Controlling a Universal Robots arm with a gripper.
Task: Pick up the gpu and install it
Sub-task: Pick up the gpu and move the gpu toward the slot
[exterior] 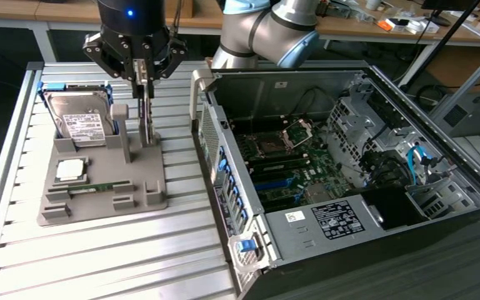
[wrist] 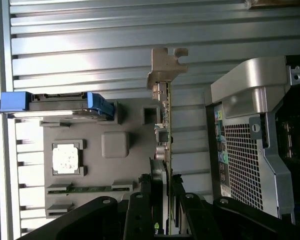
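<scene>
Exterior view: hand (exterior: 142, 70) was narrowed on the top edge of the gpu (exterior: 145, 119), so the grasp looked made. The card stood upright on edge, with its lower end at the grey holder (exterior: 98, 203) on the surface (exterior: 98, 262). I couldn't tell whether it had cleared the slot. Not installed: the case (exterior: 282, 74) lay open on the exterior view's right and no card was seated over the board (exterior: 290, 169).

Wrist view: gpu (wrist: 166, 131) showed edge-on between the fingers (wrist: 154, 192), with its bracket (wrist: 165, 65) at the far end. Grip looked centred on the card's thickness.

Edges and room:
- Holder post (exterior: 120, 119) sat just beside the card, with the drive (exterior: 82, 119) beyond it on the exterior view's left. That side was tight.
- The side toward the case had a bare strip of surface, then the case wall (exterior: 210, 144) and its raised grey latch (exterior: 197, 94) near card height. My read is that's the edge to watch.
- Above the holder was free.
- Inside the case, the drive cage (exterior: 365, 119) and blue cables (exterior: 414, 162) crowded the far side. The area over the board looked open from above.
</scene>
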